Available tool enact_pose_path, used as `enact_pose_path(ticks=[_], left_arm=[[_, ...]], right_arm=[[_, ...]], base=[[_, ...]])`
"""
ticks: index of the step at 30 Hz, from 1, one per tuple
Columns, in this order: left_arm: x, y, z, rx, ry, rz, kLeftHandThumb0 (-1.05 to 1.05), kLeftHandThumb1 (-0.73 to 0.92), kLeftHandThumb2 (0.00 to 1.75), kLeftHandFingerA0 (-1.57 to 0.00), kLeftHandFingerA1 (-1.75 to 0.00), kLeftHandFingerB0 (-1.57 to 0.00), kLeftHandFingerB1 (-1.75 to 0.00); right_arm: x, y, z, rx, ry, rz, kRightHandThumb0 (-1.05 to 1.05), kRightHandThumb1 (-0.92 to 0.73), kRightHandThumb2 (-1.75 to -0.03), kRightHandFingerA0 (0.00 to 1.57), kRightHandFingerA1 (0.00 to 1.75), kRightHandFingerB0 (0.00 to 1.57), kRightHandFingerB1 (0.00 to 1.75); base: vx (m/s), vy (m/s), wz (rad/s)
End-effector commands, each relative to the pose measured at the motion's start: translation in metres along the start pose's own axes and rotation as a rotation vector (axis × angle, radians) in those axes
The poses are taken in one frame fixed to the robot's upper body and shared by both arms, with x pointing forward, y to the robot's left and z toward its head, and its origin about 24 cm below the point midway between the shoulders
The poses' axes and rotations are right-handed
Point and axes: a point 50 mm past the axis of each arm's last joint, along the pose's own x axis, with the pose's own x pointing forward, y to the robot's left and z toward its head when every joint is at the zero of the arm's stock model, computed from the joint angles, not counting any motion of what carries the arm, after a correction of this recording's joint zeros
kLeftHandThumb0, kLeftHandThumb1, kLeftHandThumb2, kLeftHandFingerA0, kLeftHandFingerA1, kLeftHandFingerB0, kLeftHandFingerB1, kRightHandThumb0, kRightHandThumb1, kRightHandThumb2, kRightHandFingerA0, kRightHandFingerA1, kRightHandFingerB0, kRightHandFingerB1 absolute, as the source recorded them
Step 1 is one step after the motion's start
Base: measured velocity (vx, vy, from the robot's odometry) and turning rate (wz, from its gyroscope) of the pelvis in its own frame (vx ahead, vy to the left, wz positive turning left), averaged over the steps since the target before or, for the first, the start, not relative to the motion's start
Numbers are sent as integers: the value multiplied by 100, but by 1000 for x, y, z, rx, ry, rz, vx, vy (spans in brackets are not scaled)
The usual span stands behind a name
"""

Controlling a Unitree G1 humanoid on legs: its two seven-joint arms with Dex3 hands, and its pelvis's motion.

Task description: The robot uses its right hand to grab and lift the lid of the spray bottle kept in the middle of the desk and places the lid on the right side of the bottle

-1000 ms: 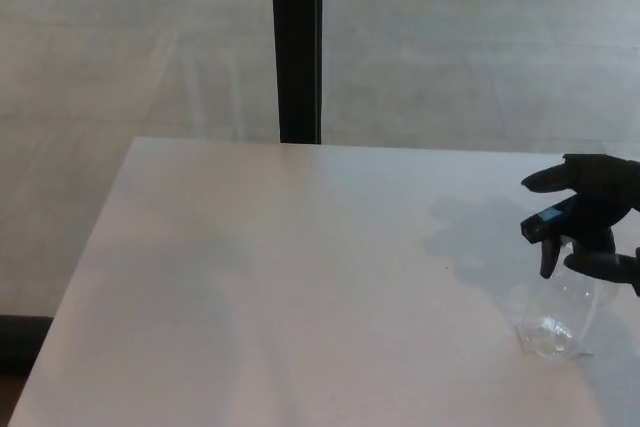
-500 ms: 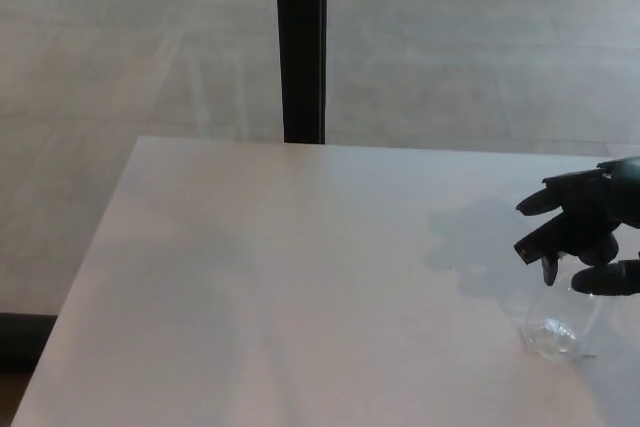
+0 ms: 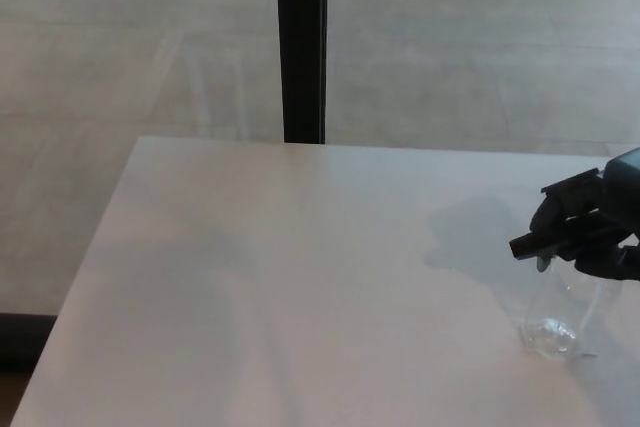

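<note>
Here, nearest us, the clear spray bottle (image 3: 562, 319) stands upright on the desk (image 3: 300, 277), close to the right edge of our view rather than mid-desk. Directly on top of it sits the lid (image 3: 535, 244), nozzle pointing left, and our right hand (image 3: 590, 227) is closed around that lid from the right. So we judge the lift runs straight up along the bottle's upright axis, then rightward. Our left hand is out of view. Beyond the desk rises a dark post (image 3: 301, 44).

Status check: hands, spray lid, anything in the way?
Right hand shut on spray lid, atop clear bottle. Left hand not in view. Desk shows no obstruction.
</note>
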Motion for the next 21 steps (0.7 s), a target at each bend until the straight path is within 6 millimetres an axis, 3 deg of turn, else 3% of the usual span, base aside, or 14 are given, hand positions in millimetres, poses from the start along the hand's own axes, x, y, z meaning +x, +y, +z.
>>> enact_pose_path(ticks=[1, 5, 6, 8, 9, 10, 11, 12, 13, 17, 19, 20, 21], left_arm=[[-3, 7, -2, 7, -3, 16, -80, 82, 65, -58, -51, -41, -39], [-3, 7, -2, 1, -8, 14, -79, 82, 64, -57, -50, -40, -39], [-3, 7, -2, 8, -6, 12, -81, 67, 105, -53, -61, -34, -52], [-4, 7, -3, -2, -8, 15, -77, 64, 105, -53, -62, -34, -52], [-4, 7, -2, -1, -7, 12, -83, 81, 64, -60, -54, -43, -40], [-4, 7, -2, -10, -6, 14, -80, 80, 64, -60, -54, -44, -40], [-3, 7, -3, -23, -5, 18, -80, 80, 64, -60, -54, -44, -40], [-4, 7, -3, -16, 0, 9, -80, 81, 64, -57, -51, -41, -39], [-4, 7, -3, -6, -3, 9, -81, 82, 64, -58, -51, -41, -39], [-3, 7, -2, -5, -7, 17, -80, 81, 64, -60, -50, -43, -39], [-3, 7, -2, 0, -6, 17, -83, 80, 65, -61, -51, -42, -39], [-3, 6, -2, 20, -6, 15, -81, 64, 106, -53, -61, -33, -51], [-3, 7, -2, 26, -4, 17, -83, 82, 64, -58, -50, -41, -39]], right_arm=[[-4, 1, 0, -61, -31, -194, -33, -69, -66, 92, 171, 89, 79], [-5, 2, 0, -37, -40, -215, -34, -70, -68, 92, 169, 89, 80], [-6, 2, 0, -13, -50, -233, -36, -67, -66, 92, 168, 90, 77], [-6, 4, 0, 4, -51, -242, -35, -66, -65, 94, 170, 90, 79], [-6, 4, -1, 16, -55, -251, -35, -52, -98, 122, 134, 83, 83], [-6, 4, -1, 25, -55, -256, -30, -69, -69, 97, 171, 88, 79], [-6, 4, -2, 31, -53, -257, -30, -69, -69, 97, 171, 88, 79], [-7, 3, -2, 50, -50, -253, -33, -55, -102, 118, 131, 83, 90], [-7, -1, -3, 72, -42, -251, -26, -68, -82, 91, 170, 83, 102], [-7, -21, -13, 158, -12, -305, -25, -64, -89, 95, 155, 87, 92], [-8, -29, -17, 170, 4, -318, -27, -65, -89, 93, 161, 86, 95], [-9, -35, -20, 172, 23, -320, -26, -67, -90, 91, 162, 85, 97], [-10, -40, -22, 177, 38, -316, -27, -67, -90, 90, 162, 83, 100]], base=[[0, 0, 0], [0, 0, 0], [0, 0, 0], [0, 0, 0], [0, 0, 0], [0, 0, 0], [0, 0, 0], [0, 0, 0], [0, 0, 0], [0, 0, 0], [0, 0, 0], [0, 0, 0], [0, 0, 0]])
